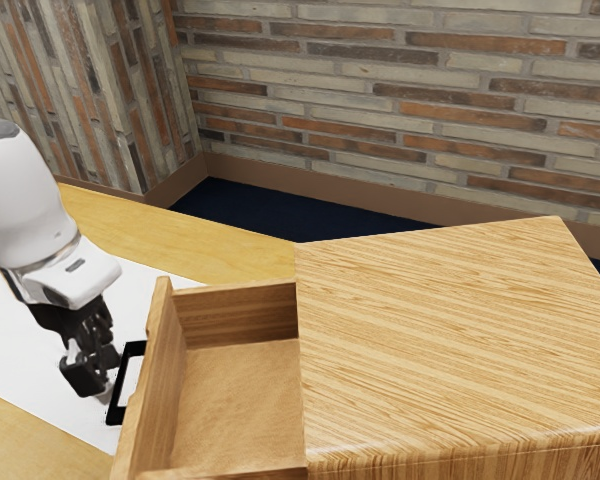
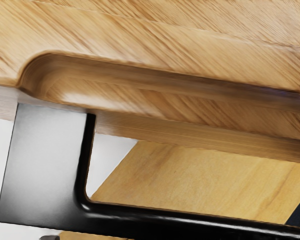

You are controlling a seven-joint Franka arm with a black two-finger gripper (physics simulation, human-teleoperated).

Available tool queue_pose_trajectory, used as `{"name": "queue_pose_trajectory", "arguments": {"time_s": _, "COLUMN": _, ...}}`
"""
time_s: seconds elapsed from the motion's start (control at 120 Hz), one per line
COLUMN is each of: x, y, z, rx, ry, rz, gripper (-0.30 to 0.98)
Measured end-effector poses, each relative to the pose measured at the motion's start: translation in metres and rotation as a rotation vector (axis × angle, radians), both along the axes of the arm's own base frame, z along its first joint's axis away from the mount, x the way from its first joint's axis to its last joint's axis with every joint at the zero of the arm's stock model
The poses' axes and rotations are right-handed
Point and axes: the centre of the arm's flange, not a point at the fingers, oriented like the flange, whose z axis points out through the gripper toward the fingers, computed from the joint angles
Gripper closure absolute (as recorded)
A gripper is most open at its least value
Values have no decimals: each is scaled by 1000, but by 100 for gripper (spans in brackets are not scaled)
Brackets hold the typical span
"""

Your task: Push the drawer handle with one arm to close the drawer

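My black gripper (image 1: 92,370) hangs low at the exterior view's left, beside the outer side of the black drawer handle (image 1: 114,412). Whether it touches the handle I cannot tell, and how far apart its two sides stand is unclear. The wooden drawer (image 1: 152,400) is pulled out of the cabinet (image 1: 450,340) toward the arm, its inside bare. Close below my hand, in the wrist view, the handle (image 2: 45,165) runs along the drawer front (image 2: 190,107), which has a long rounded recess.
A white sheet (image 1: 40,350) lies on the yellow wooden table (image 1: 180,235) under the arm and handle. Behind the table are a dark blue floor (image 1: 280,205) and brick walls (image 1: 400,90). The cabinet's flat top spreads across the exterior view's right.
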Motion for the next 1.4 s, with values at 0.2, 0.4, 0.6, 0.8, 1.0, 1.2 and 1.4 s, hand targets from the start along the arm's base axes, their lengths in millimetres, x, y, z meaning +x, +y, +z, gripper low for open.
{"name": "queue_pose_trajectory", "arguments": {"time_s": 0.2, "x": 0, "y": -37, "z": 7, "rx": 4, "ry": -55, "rz": -8, "gripper": 24}}
{"name": "queue_pose_trajectory", "arguments": {"time_s": 0.4, "x": 29, "y": -66, "z": 4, "rx": 29, "ry": -64, "rz": 76, "gripper": 23}}
{"name": "queue_pose_trajectory", "arguments": {"time_s": 0.6, "x": 52, "y": -88, "z": 4, "rx": -11, "ry": -97, "rz": 136, "gripper": 23}}
{"name": "queue_pose_trajectory", "arguments": {"time_s": 0.8, "x": 79, "y": -115, "z": -2, "rx": -20, "ry": -159, "rz": 169, "gripper": 23}}
{"name": "queue_pose_trajectory", "arguments": {"time_s": 1.0, "x": 92, "y": -127, "z": 2, "rx": -67, "ry": -213, "rz": 183, "gripper": 23}}
{"name": "queue_pose_trajectory", "arguments": {"time_s": 1.2, "x": 101, "y": -136, "z": 1, "rx": -71, "ry": -248, "rz": 189, "gripper": 24}}
{"name": "queue_pose_trajectory", "arguments": {"time_s": 1.4, "x": 87, "y": -90, "z": 38, "rx": -119, "ry": -216, "rz": 324, "gripper": 17}}
